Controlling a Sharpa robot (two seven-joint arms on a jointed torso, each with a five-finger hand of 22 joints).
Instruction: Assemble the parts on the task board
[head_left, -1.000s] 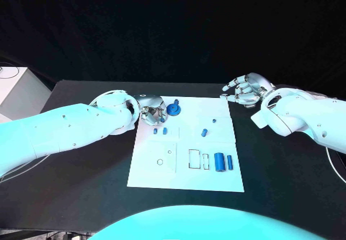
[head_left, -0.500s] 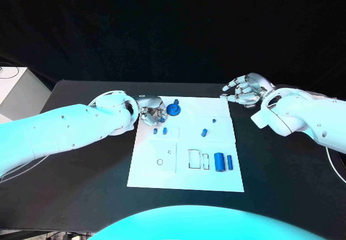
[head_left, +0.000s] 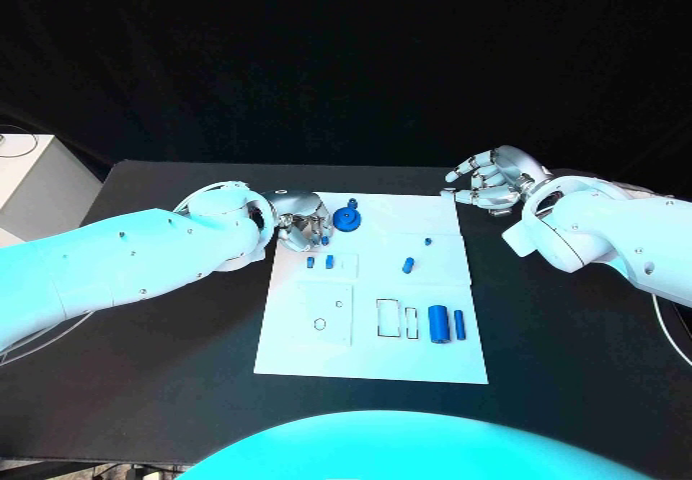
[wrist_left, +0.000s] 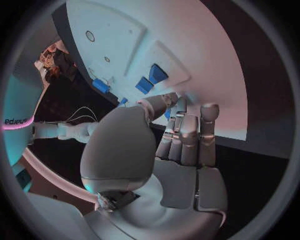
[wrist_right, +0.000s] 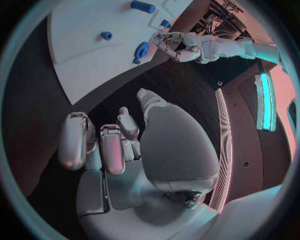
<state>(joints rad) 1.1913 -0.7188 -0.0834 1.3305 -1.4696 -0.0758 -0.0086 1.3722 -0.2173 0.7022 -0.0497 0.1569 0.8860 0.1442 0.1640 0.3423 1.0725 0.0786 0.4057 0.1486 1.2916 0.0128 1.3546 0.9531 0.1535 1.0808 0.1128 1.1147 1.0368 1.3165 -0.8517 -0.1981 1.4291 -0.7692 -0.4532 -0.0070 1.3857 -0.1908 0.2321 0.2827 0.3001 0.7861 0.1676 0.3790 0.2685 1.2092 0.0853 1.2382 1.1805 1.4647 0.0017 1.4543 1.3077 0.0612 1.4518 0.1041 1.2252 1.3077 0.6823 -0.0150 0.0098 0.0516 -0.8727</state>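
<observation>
Hovering at the task board's (head_left: 418, 355) upper left, the left hand (head_left: 303, 226) curls empty fingers beside the round blue part (head_left: 346, 217); a clumsy close could knock it away. Right hand (head_left: 490, 181) idles, fingers loosely curled.

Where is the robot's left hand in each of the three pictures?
Head view: left hand at the white task board's far left corner, beside the round blue part.
Left wrist view: the left hand takes the middle, fingers reaching to the board's edge.
Right wrist view: the left hand is far off, by the round blue part.
Shared landmark: the task board.
</observation>
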